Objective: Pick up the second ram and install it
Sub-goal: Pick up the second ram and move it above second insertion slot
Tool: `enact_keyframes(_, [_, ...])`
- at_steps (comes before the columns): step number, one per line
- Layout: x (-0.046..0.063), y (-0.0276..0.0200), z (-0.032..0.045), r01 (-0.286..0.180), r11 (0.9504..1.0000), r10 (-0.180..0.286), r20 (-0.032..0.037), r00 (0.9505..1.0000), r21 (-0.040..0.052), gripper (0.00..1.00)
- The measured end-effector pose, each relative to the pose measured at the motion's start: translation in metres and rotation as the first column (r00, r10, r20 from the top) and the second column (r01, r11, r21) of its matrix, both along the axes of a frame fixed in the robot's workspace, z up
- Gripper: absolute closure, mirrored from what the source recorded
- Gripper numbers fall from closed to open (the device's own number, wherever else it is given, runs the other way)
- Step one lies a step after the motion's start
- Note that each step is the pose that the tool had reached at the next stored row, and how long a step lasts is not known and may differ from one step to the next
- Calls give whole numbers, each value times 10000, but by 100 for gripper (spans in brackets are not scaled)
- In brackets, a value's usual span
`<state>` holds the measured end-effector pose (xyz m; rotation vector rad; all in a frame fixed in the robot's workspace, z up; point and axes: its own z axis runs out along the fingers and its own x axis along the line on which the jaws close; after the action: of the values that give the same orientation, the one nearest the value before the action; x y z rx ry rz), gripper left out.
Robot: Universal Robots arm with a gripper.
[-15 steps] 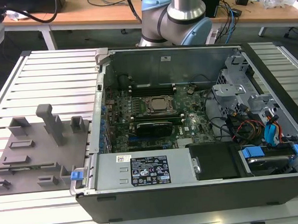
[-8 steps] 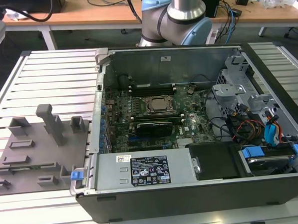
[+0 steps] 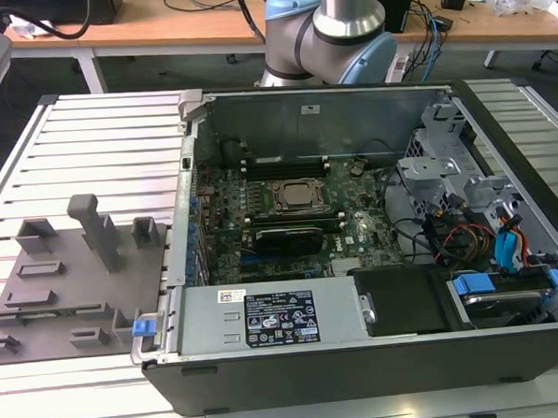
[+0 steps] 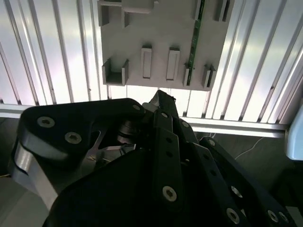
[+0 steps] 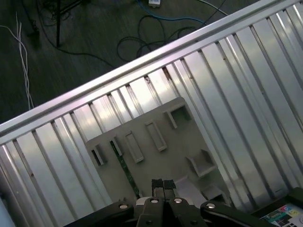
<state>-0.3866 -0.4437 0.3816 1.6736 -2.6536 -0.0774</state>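
First wrist view: gripper (image 5: 163,185) clenched, empty, over the gray holder (image 5: 177,151).
Holder slot: second ram (image 5: 124,168) stands here; you haven't picked it.

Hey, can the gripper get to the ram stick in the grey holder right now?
Probably yes. The second ram stands on edge in the grey holder, its top edge uncovered; the gripper hangs above, apart from it, jaws shut.

Holder brackets (image 4: 207,75) just beside ram (image 4: 194,42)

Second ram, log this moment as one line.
second ram: on edge in gray fixture tray | gripper: shut, empty, over tray, apart from ram | install: not done
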Motion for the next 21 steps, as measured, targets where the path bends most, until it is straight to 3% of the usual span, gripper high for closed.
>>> enact_keyframes(8, [0,0,0,-847,9964,847,0,9964,0,89])
enact_keyframes(14, [0,0,0,-1510,9885,1510,0,9885,0,89])
enact_keyframes(19, [0,0,0,-2185,9758,2185,-1,9758,0,89])
enact_keyframes(21, [0,0,0,-2304,9731,2304,0,9731,0,89])
